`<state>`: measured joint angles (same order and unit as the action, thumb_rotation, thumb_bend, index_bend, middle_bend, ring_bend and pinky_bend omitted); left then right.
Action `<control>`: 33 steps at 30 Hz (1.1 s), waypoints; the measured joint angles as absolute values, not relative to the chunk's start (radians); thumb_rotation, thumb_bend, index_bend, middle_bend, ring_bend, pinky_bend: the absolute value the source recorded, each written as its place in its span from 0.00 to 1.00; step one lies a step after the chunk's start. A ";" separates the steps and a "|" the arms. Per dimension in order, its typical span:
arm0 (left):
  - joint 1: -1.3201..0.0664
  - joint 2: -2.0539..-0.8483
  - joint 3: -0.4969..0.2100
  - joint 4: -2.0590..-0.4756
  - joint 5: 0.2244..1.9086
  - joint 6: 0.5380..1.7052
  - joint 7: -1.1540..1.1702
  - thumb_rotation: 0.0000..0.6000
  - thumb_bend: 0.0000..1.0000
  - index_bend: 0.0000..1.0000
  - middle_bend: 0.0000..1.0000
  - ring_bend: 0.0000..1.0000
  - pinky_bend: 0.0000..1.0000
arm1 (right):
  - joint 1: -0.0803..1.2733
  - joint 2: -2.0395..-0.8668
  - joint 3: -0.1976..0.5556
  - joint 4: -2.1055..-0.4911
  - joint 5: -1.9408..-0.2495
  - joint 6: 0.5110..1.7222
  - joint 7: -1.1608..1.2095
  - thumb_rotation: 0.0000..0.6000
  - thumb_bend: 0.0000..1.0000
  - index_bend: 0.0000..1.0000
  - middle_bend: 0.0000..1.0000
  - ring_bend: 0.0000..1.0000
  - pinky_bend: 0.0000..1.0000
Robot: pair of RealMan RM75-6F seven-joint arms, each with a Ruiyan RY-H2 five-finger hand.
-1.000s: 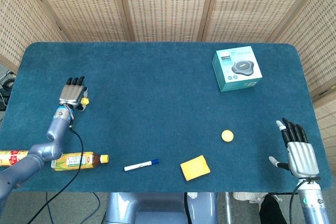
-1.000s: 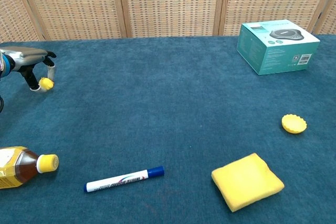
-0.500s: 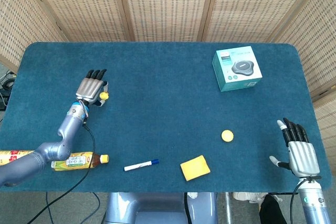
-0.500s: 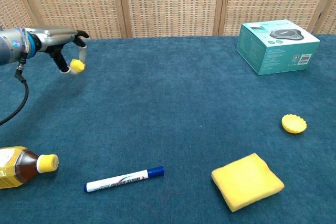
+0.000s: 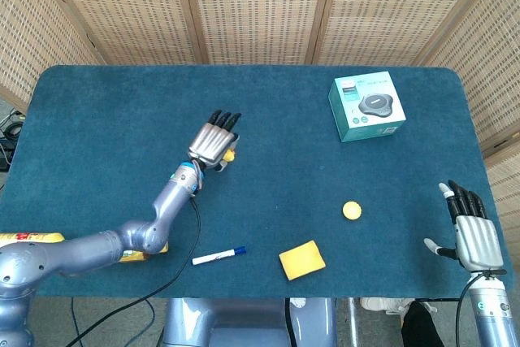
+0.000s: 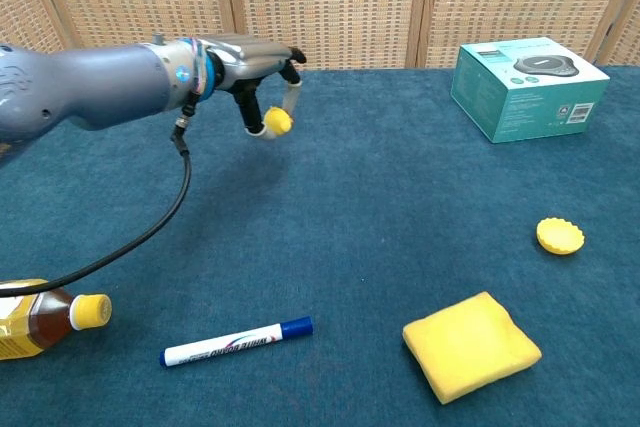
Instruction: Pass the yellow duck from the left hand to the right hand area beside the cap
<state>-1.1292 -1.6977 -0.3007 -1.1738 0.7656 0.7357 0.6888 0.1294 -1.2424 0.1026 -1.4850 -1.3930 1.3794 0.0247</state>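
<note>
My left hand [image 5: 214, 139] [image 6: 252, 65] hovers over the middle-left of the table, palm down, and pinches the small yellow duck [image 6: 277, 121] [image 5: 229, 153] between thumb and a finger, above the cloth. The yellow cap [image 5: 351, 210] [image 6: 560, 235] lies flat on the cloth toward the right. My right hand [image 5: 474, 232] stays at the table's near right corner, fingers spread and holding nothing; the chest view does not show it.
A teal box [image 5: 367, 106] [image 6: 527, 86] stands at the back right. Near the front edge lie a yellow sponge [image 5: 301, 259] [image 6: 470, 344] and a blue-capped marker [image 5: 218, 255] [image 6: 236, 341]. A tea bottle [image 6: 45, 317] lies at the front left, under my left arm.
My left arm has swung to the right across the table, carrying the duck from the far left toward the middle. The right hand has barely shifted.
</note>
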 measured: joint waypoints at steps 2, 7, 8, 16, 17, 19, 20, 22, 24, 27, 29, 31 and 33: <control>-1.161 -1.722 -0.305 -1.166 0.738 0.736 0.714 1.00 0.29 0.48 0.00 0.00 0.00 | 0.130 -1.240 0.105 -1.479 -1.386 1.374 0.034 1.00 0.00 0.05 0.00 0.00 0.00; -1.246 -1.788 -0.313 -1.131 0.673 0.733 0.777 1.00 0.29 0.48 0.00 0.00 0.00 | 0.130 -1.237 0.111 -1.469 -1.372 1.364 0.051 1.00 0.00 0.05 0.00 0.00 0.00; -1.259 -1.800 -0.313 -1.122 0.661 0.732 0.786 1.00 0.29 0.48 0.00 0.00 0.00 | 0.130 -1.236 0.111 -1.468 -1.370 1.363 0.054 1.00 0.00 0.05 0.00 0.00 0.00; -1.351 -1.898 -0.312 -1.019 0.589 0.699 0.821 1.00 0.29 0.48 0.00 0.00 0.00 | 0.127 -1.230 0.117 -1.457 -1.351 1.355 0.071 1.00 0.00 0.05 0.00 0.00 0.00; -1.358 -1.906 -0.311 -1.009 0.586 0.695 0.823 1.00 0.29 0.47 0.00 0.00 0.00 | 0.126 -1.230 0.117 -1.455 -1.347 1.354 0.073 1.00 0.00 0.05 0.00 0.00 0.00; -1.374 -1.925 -0.308 -0.984 0.579 0.686 0.827 1.00 0.29 0.47 0.00 0.00 0.00 | 0.123 -1.228 0.118 -1.448 -1.340 1.351 0.079 1.00 0.00 0.05 0.00 0.00 0.00; -1.381 -1.932 -0.307 -0.974 0.577 0.683 0.828 1.00 0.29 0.47 0.00 0.00 0.00 | 0.122 -1.228 0.119 -1.446 -1.338 1.351 0.081 1.00 0.00 0.05 0.00 0.00 0.00; -1.394 -1.948 -0.304 -0.952 0.574 0.674 0.828 1.00 0.29 0.46 0.00 0.00 0.00 | 0.118 -1.226 0.120 -1.441 -1.334 1.354 0.088 1.00 0.00 0.05 0.00 0.00 0.00; -1.404 -1.963 -0.299 -0.932 0.570 0.665 0.828 1.00 0.29 0.46 0.00 0.00 0.00 | 0.114 -1.223 0.121 -1.438 -1.332 1.357 0.094 1.00 0.00 0.05 0.00 0.00 0.00; -1.412 -1.982 -0.288 -0.916 0.560 0.651 0.825 1.00 0.29 0.46 0.00 0.00 0.00 | 0.109 -1.221 0.120 -1.433 -1.330 1.358 0.096 1.00 0.00 0.05 0.00 0.00 0.00; -1.415 -1.990 -0.280 -0.908 0.559 0.648 0.825 1.00 0.29 0.46 0.00 0.00 0.00 | 0.108 -1.220 0.120 -1.433 -1.329 1.359 0.098 1.00 0.00 0.05 0.00 0.00 0.00; -1.418 -2.001 -0.272 -0.896 0.560 0.646 0.824 1.00 0.29 0.45 0.00 0.00 0.00 | 0.105 -1.219 0.122 -1.432 -1.328 1.362 0.101 1.00 0.00 0.05 0.00 0.00 0.00; -1.422 -2.009 -0.267 -0.888 0.562 0.643 0.823 1.00 0.29 0.44 0.00 0.00 0.00 | 0.104 -1.218 0.122 -1.431 -1.327 1.363 0.103 1.00 0.00 0.05 0.00 0.00 0.00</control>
<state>-1.4216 -2.0093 -0.2665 -0.8878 0.5617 0.6433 0.8234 0.1043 -1.2180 0.1224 -1.4308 -1.3271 1.3630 0.1028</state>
